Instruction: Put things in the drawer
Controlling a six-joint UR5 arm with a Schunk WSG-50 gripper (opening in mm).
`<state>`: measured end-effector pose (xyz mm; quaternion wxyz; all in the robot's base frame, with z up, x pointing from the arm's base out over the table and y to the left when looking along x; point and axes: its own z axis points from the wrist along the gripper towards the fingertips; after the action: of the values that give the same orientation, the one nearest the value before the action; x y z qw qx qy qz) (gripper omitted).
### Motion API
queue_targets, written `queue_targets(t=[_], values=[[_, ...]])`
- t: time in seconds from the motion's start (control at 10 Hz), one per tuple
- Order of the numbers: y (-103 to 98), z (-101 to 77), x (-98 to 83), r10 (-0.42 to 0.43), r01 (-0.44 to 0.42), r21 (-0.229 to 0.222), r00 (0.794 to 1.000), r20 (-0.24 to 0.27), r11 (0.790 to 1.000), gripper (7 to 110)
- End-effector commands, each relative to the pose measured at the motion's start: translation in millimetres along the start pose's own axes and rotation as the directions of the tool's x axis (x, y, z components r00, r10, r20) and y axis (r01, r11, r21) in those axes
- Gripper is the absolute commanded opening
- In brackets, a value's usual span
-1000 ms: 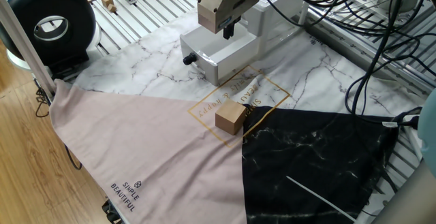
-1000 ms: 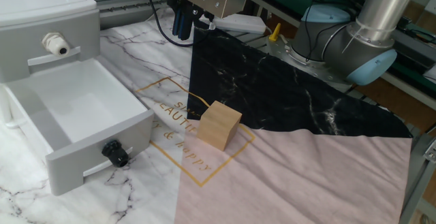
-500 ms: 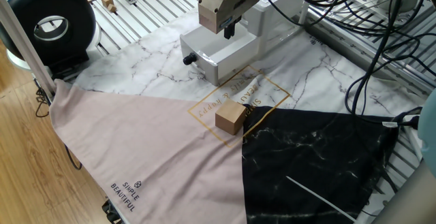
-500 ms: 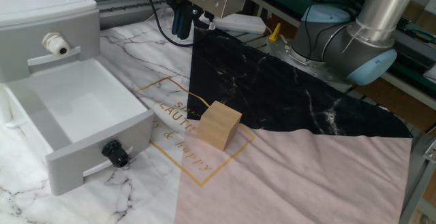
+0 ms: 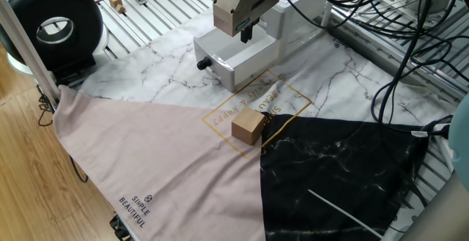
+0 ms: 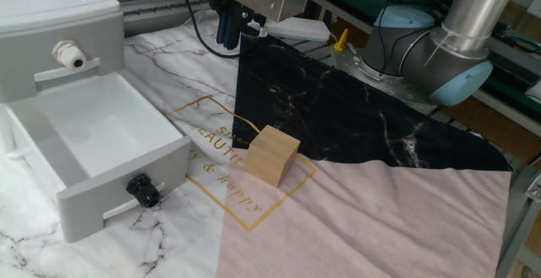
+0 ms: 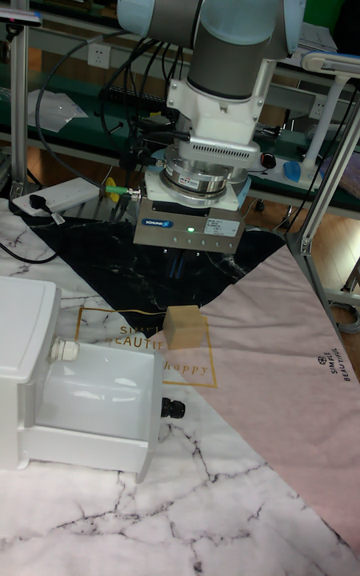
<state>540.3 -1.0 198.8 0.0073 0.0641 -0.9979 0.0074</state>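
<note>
The tan-brown cube [image 5: 248, 126] [image 6: 272, 155] [image 7: 185, 327] rests on the cloth's gold-printed square, where the marble, pink and black patches meet. The white drawer [image 5: 220, 59] [image 6: 127, 185] [image 7: 100, 441] is pulled open from its cabinet [image 6: 51, 33], with nothing inside and its black knob [image 6: 144, 191] facing past the cube. My gripper [image 5: 247, 31] [image 6: 228, 29] [image 7: 178, 263] hangs above the cloth, behind the cube and beside the drawer. It is well clear of both. Its dark fingers stand close together with nothing between them.
A black round device [image 5: 51, 25] stands at the cloth's far corner, with tiny wooden blocks [image 5: 116, 3] behind it. Thick cables [image 5: 410, 43] run along one side. The arm's base [image 6: 439, 54] and a white power strip [image 7: 55, 198] sit behind the black patch.
</note>
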Motion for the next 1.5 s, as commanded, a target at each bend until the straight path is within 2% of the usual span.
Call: queue_targets(t=[0.0, 0.2, 0.4, 0.6, 0.7, 0.9, 1.2, 1.4], values=[[2, -1.0, 0.7, 0.000, 0.000, -0.009, 1.000, -0.002, 1.000, 7], [-4, -1.3, 11.9, 0.039, -0.038, 0.018, 0.998, -0.046, 0.999, 7], [-6, 1.0, 10.2, 0.006, -0.006, 0.017, 0.999, -0.041, 1.000, 7], [-10, 0.6, 14.6, 0.005, -0.003, 0.032, 0.998, -0.058, 0.999, 7], [-9, 0.7, 13.4, 0.000, 0.002, 0.029, 0.999, -0.053, 1.000, 7], [2, 0.8, 12.0, -0.015, 0.014, -0.016, 0.999, -0.048, 1.000, 7], [4, 0.3, 16.3, -0.014, 0.013, -0.024, 0.998, -0.065, 1.000, 7], [2, 0.2, 18.6, -0.013, 0.012, -0.013, 0.997, -0.074, 1.000, 7]])
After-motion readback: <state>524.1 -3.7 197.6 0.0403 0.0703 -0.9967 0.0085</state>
